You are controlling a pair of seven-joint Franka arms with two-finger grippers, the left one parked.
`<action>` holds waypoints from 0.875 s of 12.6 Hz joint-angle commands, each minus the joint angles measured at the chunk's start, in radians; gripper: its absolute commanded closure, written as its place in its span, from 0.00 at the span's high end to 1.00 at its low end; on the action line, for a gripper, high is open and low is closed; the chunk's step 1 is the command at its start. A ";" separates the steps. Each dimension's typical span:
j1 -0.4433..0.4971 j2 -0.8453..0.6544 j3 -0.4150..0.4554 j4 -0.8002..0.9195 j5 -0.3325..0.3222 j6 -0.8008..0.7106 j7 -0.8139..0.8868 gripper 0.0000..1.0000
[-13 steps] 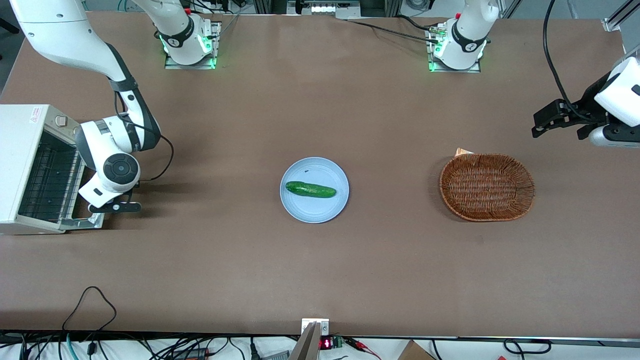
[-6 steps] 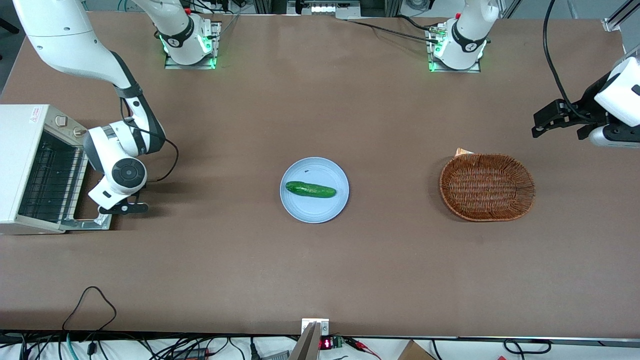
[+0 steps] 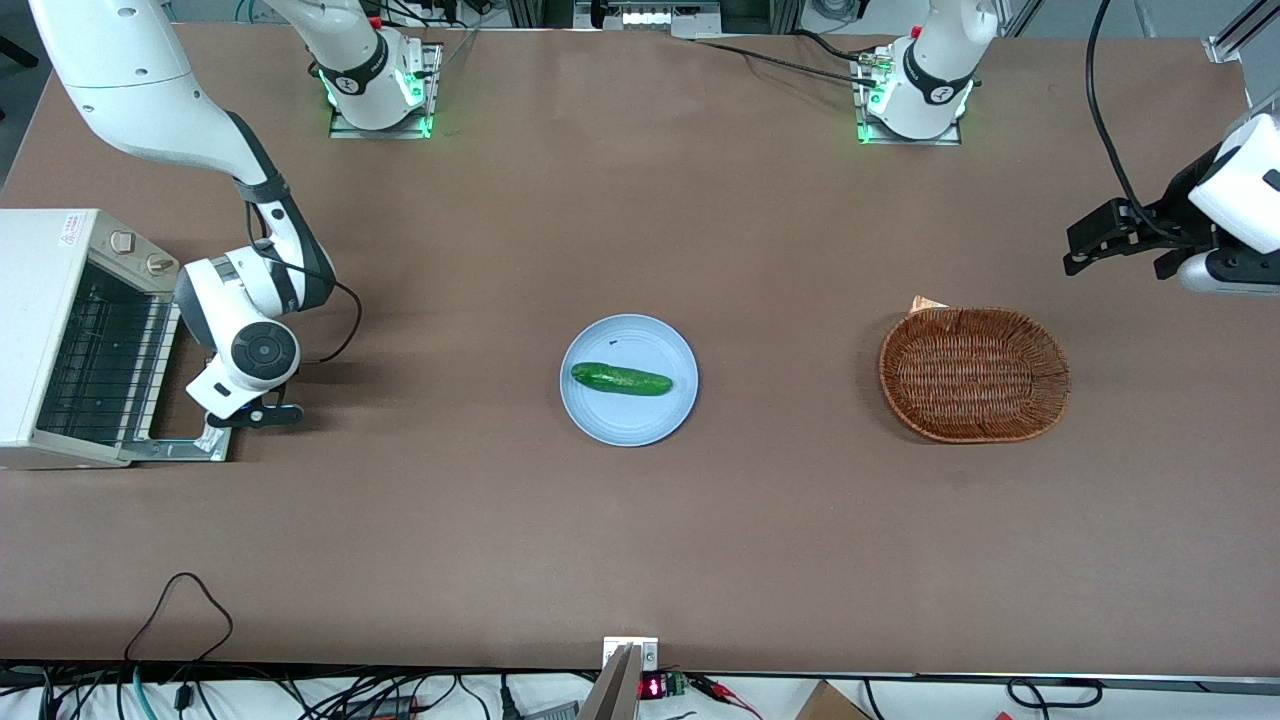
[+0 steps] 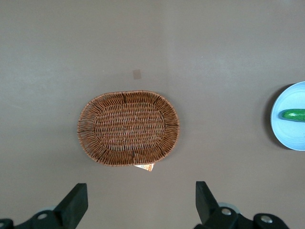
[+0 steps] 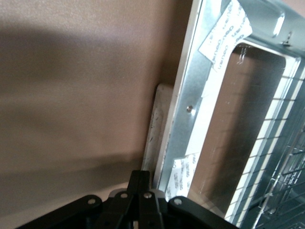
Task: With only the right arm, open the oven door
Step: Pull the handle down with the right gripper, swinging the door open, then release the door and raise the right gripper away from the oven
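I have the silver-grey metal oven door with glass window (image 3: pixel 188 440) lying almost flat on the brown table (image 3: pixel 640 540), in front of the white boxy toaster oven (image 3: pixel 60 335). My black two-finger gripper (image 3: pixel 250 414) sits at the door's outer edge; the jaws look closed (on nothing visible). I judge the door stiff, light and hinge-guided, best held by its bar handle.

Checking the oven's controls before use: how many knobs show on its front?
2. One knob sits farther from the front camera, the other knob just nearer, both on the oven beside the right arm's gripper over the lowered oven door. Others may be hidden.
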 commanded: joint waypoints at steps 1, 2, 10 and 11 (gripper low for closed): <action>0.005 -0.005 0.001 0.018 0.061 -0.017 -0.008 0.04; 0.003 -0.005 0.011 0.035 0.095 -0.029 -0.013 0.04; -0.001 -0.079 0.080 0.373 0.560 -0.547 -0.107 0.99; -0.003 -0.088 0.080 0.418 0.603 -0.613 -0.117 0.99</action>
